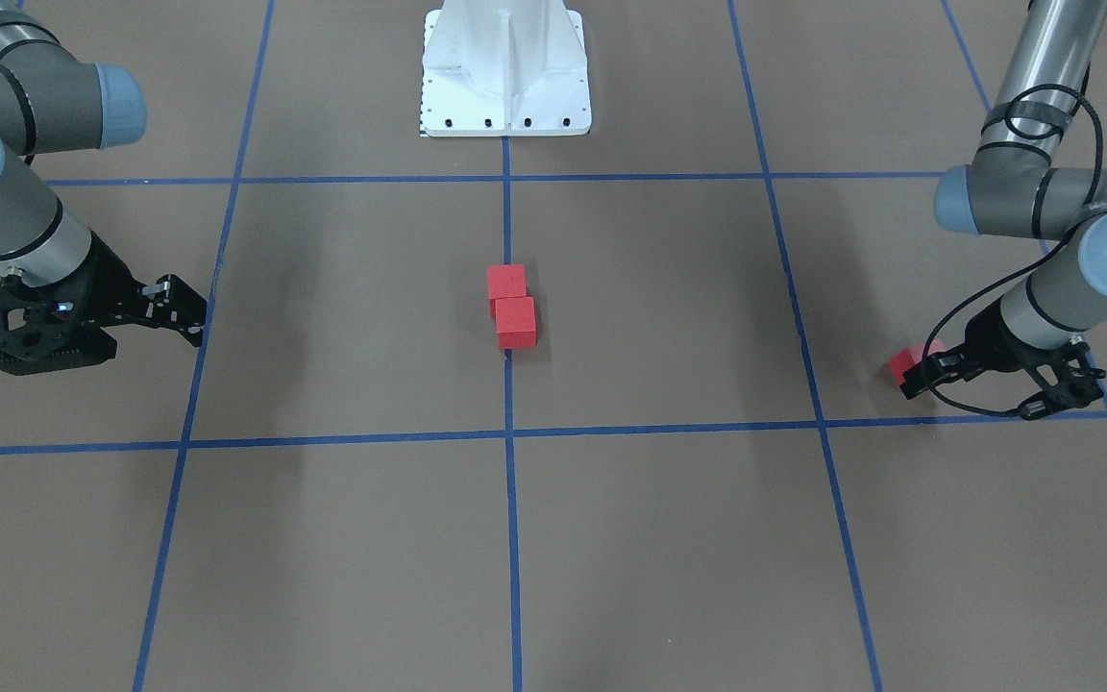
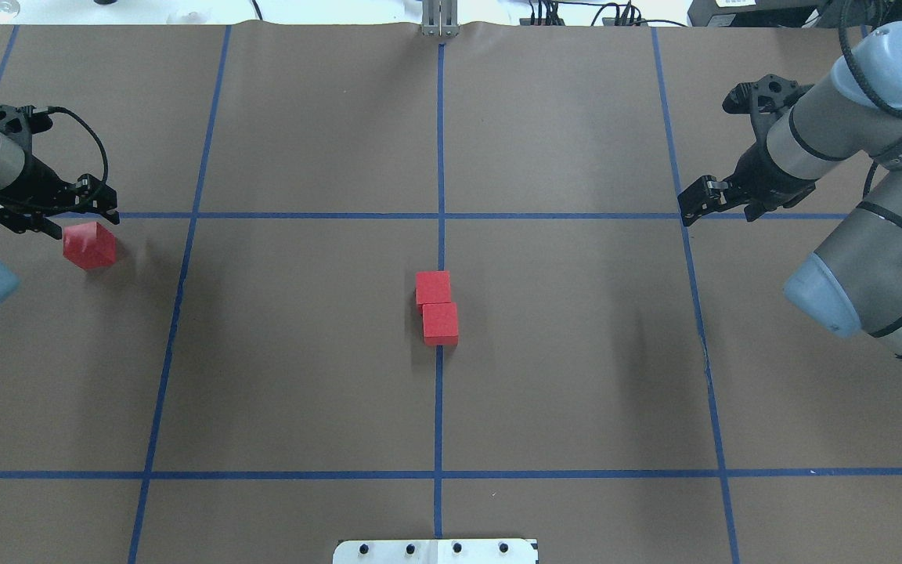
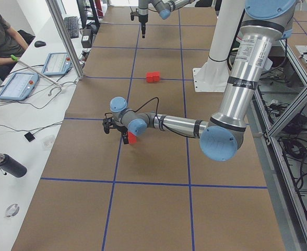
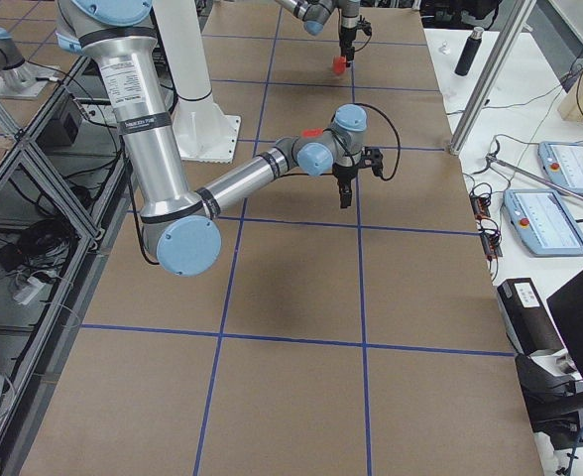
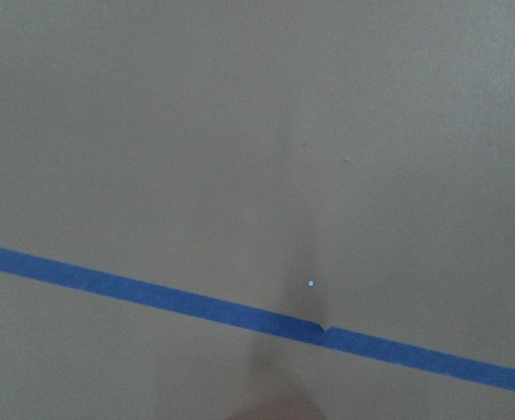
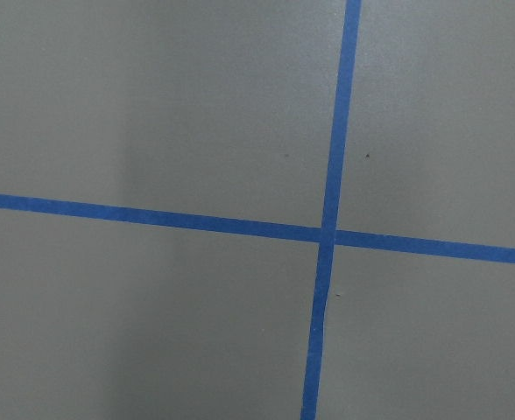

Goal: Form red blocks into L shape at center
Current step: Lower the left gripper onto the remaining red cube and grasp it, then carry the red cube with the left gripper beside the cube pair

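About to clamp one tilted matte red cube (image 2: 89,245), the left end effector (image 2: 81,221) hovers; two identical cubes (image 2: 438,307) touch at center (image 2: 441,376).

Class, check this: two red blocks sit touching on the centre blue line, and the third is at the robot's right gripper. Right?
No. The third red block is at the left gripper, not the right, as the overhead exterior view shows. The rest holds.

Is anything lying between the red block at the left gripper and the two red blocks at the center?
Nothing visible. Between the third red block, at the left gripper, and the center pair lie only brown floor and one blue tape line. The right gripper is on the far side.
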`<state>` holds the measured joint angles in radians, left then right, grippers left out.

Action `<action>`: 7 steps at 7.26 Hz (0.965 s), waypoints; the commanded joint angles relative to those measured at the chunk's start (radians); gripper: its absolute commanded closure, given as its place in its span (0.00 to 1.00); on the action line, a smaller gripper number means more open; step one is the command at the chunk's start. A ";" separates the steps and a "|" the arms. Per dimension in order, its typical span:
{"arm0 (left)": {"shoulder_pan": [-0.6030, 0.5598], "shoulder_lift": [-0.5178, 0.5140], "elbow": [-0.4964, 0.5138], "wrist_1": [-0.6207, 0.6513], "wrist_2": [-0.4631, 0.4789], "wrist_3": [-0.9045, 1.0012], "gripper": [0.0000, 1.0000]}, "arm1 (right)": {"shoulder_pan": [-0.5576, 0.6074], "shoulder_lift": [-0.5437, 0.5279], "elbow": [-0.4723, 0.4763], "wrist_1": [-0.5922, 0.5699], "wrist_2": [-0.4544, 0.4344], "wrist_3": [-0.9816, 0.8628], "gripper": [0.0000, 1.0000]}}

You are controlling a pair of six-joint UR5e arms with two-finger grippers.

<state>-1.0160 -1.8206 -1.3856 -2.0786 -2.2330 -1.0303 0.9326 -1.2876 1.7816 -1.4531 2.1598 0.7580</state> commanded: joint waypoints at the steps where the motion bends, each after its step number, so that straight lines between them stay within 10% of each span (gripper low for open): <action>1: 0.011 0.018 -0.015 0.002 0.006 -0.011 0.66 | -0.001 -0.004 -0.001 0.000 0.000 0.001 0.00; 2: 0.011 0.020 -0.022 0.008 0.004 -0.010 1.00 | -0.005 -0.004 0.001 0.000 0.000 0.003 0.00; 4: 0.008 0.023 -0.123 0.070 -0.005 -0.010 1.00 | -0.005 -0.005 -0.001 0.000 0.000 0.001 0.00; 7: 0.049 -0.071 -0.416 0.527 -0.002 -0.141 1.00 | -0.005 -0.006 -0.007 0.002 -0.002 -0.003 0.00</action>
<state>-0.9944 -1.8570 -1.7114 -1.6785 -2.2358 -1.0816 0.9281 -1.2931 1.7789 -1.4524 2.1595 0.7577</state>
